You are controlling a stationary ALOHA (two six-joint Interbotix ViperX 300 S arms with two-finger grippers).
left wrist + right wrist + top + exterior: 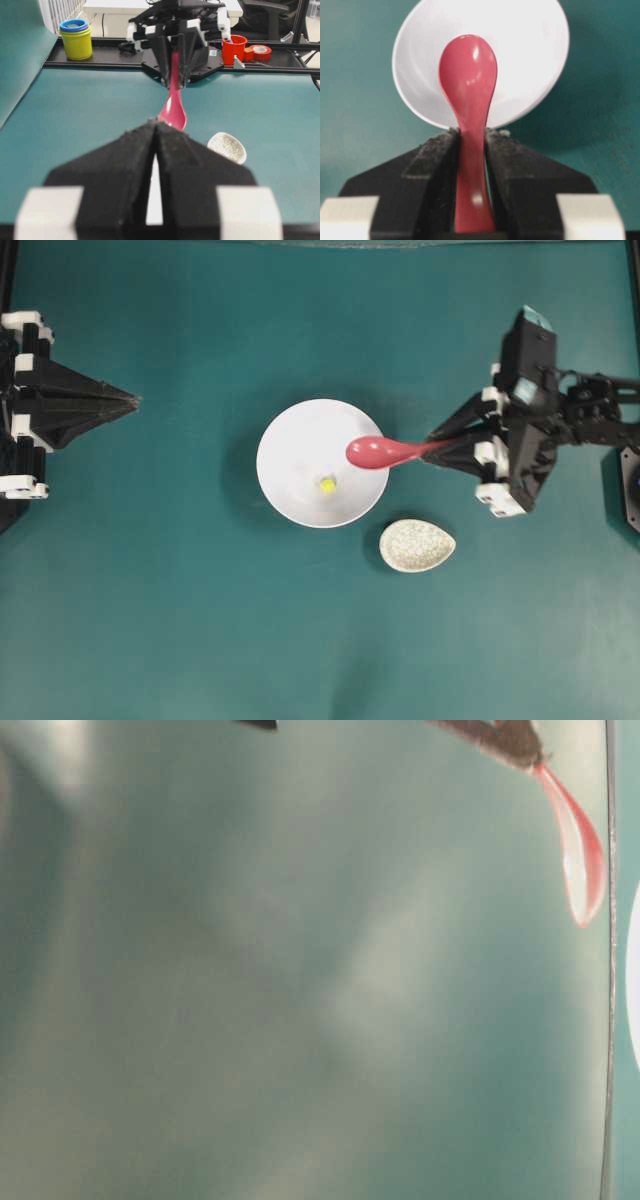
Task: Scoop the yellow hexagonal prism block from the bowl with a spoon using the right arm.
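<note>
I hold the pink-red spoon (385, 451) clamped by its handle in the right gripper (440, 446) | scoop over white bowl (300, 440) rim | yellow hexagonal prism block (327, 484) on bowl floor | I'd dip the scoop low and slide under the block | left gripper (154, 131) pressed together, empty.

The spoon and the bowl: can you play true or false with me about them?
1. The right gripper holds the spoon by its handle. True.
2. The yellow block sits in the spoon's scoop. False: it lies in the bowl, and the scoop is empty.
3. The spoon's scoop is over the bowl's rim. True.
4. The small speckled dish is inside the bowl. False: it sits beside it on the table.
5. The left gripper touches the bowl. False: it is shut and well apart from it.
</note>
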